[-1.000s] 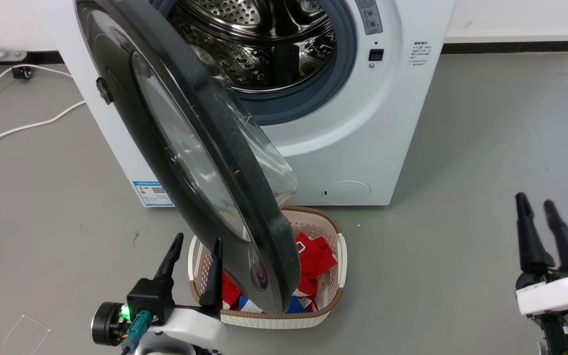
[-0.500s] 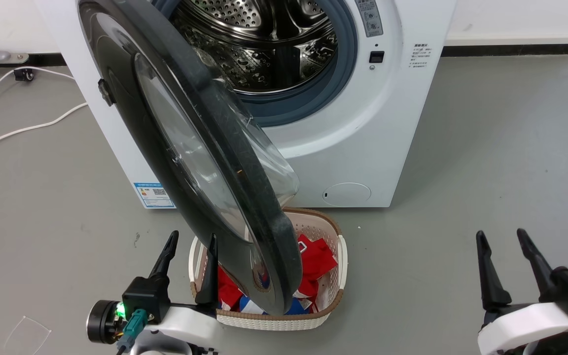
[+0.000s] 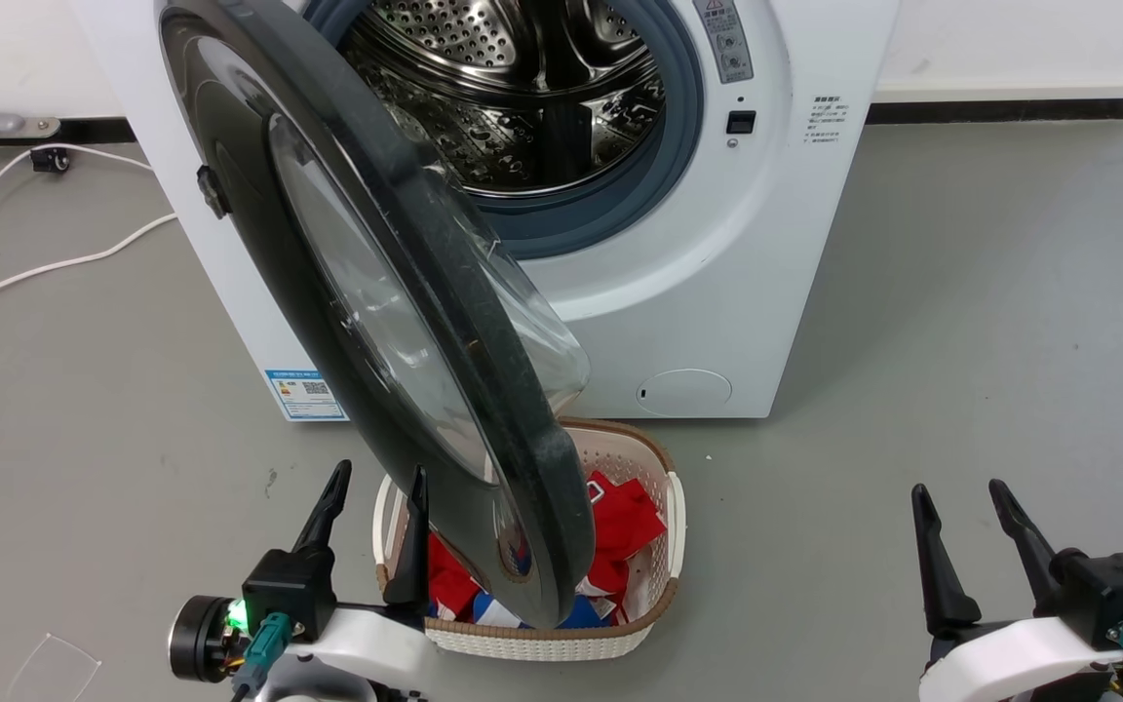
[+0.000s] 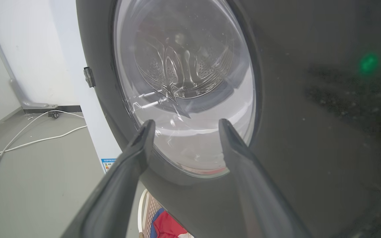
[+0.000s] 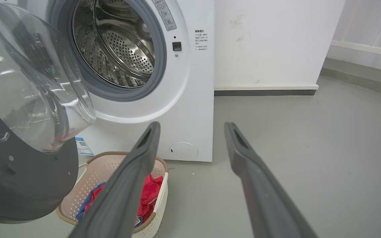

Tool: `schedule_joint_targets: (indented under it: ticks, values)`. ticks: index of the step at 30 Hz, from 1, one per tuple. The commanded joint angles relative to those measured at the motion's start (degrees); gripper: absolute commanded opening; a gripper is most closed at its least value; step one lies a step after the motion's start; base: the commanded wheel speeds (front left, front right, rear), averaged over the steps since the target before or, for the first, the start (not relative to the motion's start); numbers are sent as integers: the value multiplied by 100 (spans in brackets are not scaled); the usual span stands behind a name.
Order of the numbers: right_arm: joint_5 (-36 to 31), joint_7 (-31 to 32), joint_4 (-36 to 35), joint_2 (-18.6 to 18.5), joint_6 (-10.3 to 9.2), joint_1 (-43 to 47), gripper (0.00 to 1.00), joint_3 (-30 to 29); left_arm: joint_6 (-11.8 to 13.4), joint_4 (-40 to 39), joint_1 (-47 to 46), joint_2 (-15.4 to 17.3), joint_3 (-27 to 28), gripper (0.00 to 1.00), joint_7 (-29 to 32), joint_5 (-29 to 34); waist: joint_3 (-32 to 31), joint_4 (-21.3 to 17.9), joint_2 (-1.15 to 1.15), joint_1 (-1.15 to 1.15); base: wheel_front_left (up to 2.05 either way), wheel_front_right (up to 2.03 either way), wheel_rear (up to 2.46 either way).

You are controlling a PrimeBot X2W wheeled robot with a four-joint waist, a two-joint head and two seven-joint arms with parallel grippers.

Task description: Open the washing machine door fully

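— Where is the washing machine door (image 3: 376, 322)?

— Swung out from its hinge on the left side of the washing machine (image 3: 717, 292). It stands at an angle to the front, and the steel drum (image 3: 522, 88) shows behind it. The glass bowl bulges from the side facing the machine, and the door's lower edge hangs over a basket (image 3: 654, 458) of red and blue clothes (image 3: 625, 512) on the floor (image 3: 961, 292).

— And the left gripper (image 3: 378, 471)?

— It is low down on the door's outer side, with its jaws spread and nothing between them. In the wrist view both fingers (image 4: 127, 172) point at the lower part of the window. Whether either one touches the door, I cannot tell.

— The right gripper (image 3: 956, 487)?

— It is well to the right of the basket, over bare floor. Its jaws are parted and it holds nothing.

— Anything else?

— A white cable (image 3: 55, 263) trails across the floor left of the machine.
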Motion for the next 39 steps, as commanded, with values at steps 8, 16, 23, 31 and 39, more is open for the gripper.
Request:
schedule_joint_targets:
  ticks: [8,16,23,31,39]
  values:
    - [-15,-57,43,20,-1,-119,100,27,63,22,-96,55,23,100,-14,-32,37,-30,0,0,0,0,0]
    - [-42,-85,18,21,-1,-90,100,70,77,32,-104,66,16,16,-15,-66,54,-10,0,0,0,0,0]
    - [-26,-75,15,22,-1,-42,100,100,57,16,-77,73,-1,0,-15,-120,22,1,0,0,0,0,0]
    - [-3,-47,21,21,-1,24,100,95,110,-481,-266,126,61,0,-15,-105,-43,38,0,0,0,0,0]
    - [24,-4,17,20,-1,61,100,48,281,-1542,-636,252,125,0,19,71,-81,85,0,0,0,0,0]
